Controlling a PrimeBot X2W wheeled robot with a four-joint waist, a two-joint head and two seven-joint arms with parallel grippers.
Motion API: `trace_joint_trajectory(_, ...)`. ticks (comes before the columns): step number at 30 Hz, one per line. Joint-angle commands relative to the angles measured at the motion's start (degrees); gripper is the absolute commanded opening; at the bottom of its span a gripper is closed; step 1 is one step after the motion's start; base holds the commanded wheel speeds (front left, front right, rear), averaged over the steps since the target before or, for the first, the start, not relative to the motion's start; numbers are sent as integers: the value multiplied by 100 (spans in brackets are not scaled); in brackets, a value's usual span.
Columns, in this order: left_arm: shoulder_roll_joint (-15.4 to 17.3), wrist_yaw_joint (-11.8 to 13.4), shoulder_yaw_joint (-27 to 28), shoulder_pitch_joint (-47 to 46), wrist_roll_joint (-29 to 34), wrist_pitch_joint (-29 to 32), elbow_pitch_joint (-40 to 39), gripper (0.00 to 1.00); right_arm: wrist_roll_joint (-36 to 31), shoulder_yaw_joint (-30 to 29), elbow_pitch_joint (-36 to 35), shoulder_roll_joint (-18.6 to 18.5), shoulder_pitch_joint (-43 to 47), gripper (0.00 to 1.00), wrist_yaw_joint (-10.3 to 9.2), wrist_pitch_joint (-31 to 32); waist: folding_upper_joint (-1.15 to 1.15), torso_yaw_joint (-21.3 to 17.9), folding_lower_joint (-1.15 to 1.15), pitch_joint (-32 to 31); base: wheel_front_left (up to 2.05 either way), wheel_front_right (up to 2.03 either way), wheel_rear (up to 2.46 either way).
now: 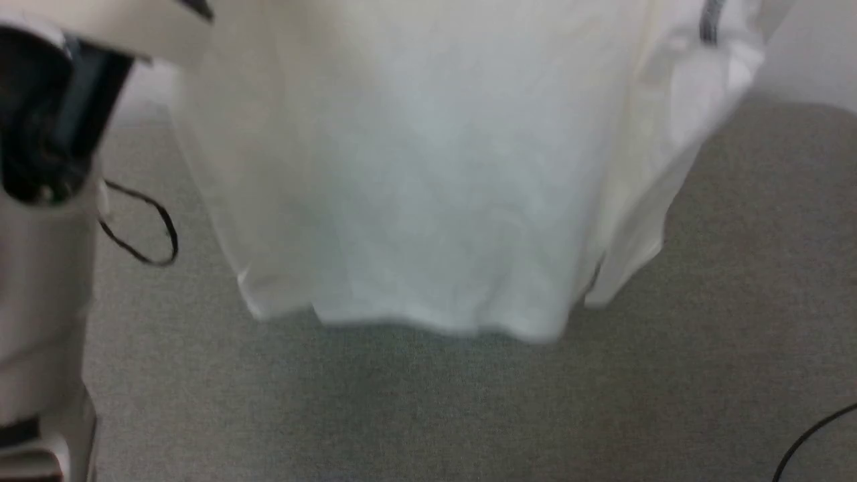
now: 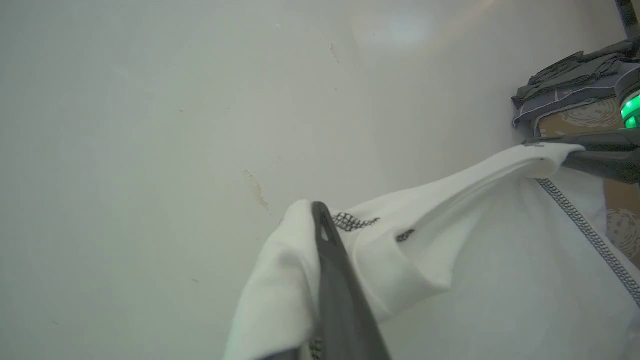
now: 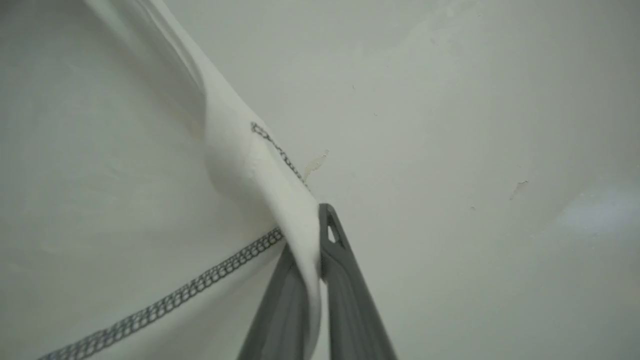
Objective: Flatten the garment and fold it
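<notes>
White garment [image 1: 428,187] hangs in the air like a curtain across the middle of the head view, held up by its top edge. Its blurred lower hem hangs over a grey cloth-covered table [image 1: 428,415].

At the far left of that view stands a pale forearm [image 1: 40,281] with a dark wrist section. Just beside it, a thin black cable [image 1: 144,234] loops on the table cover. Further right, the side of the garment folds into a loose hanging flap. A second black cable [image 1: 810,435] crosses the lower right corner.

In the left wrist view, a plain white wall [image 2: 150,150] fills the left half. At bottom centre, the left gripper [image 2: 315,225] is clenched on a bunched handful of the white fabric. One dark finger shows; the other is buried under the cloth. From there a taut fold of fabric runs up and to the right, ending at the right gripper [image 2: 555,150]. Its dark fingers enter from the right edge and pinch that end. Dark grey zigzag stitching [image 2: 590,235] runs down the cloth below it. Behind it sit a stack of folded grey cloth [image 2: 570,80], a brown patterned box [image 2: 585,120] and a green light [image 2: 631,110].

In the right wrist view, white fabric fills the left, crossed by a zigzag seam. At bottom centre, the right gripper's two fingers [image 3: 345,290] are closed with a fold of cloth squeezed between them. To the right is bare wall with chipped paint [image 3: 315,165].
</notes>
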Motion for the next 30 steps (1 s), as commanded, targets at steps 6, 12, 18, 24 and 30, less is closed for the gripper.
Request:
trace_joint_trajectory(6, 191, -190, -44, -1540, 294, -282, 1303, 0, -60, 717, 1555, 454, -1712, 0, -56, -487, 0, -129, 0, 1688, 0, 0, 0)
trace_joint_trajectory(12, 143, -263, -47, -2856, 550, -1043, 2616, 0, -339, 892, 3158, 1085, -2816, 0, -56, -1101, 0, -189, 0, 2337, 0, 0, 0)
trace_joint_trajectory(18, 43, -306, -110, -3483, 660, -1795, 3687, 0, -618, 774, 4284, 1673, -3191, 0, -56, -1495, 0, -131, 0, 2705, 0, 0, 0)
trace_joint_trajectory(24, -138, -356, -348, -3267, 584, -2293, 4371, 0, -863, 773, 4639, 2036, -2847, 0, -56, -1618, 0, 39, 0, 2819, 0, 0, 0)
trace_joint_trajectory(30, -449, -382, -702, -2320, 438, -2699, 4849, 0, -967, 398, 4238, 2284, -1647, 0, -56, -1625, 0, 194, 0, 2522, 0, 0, 0)
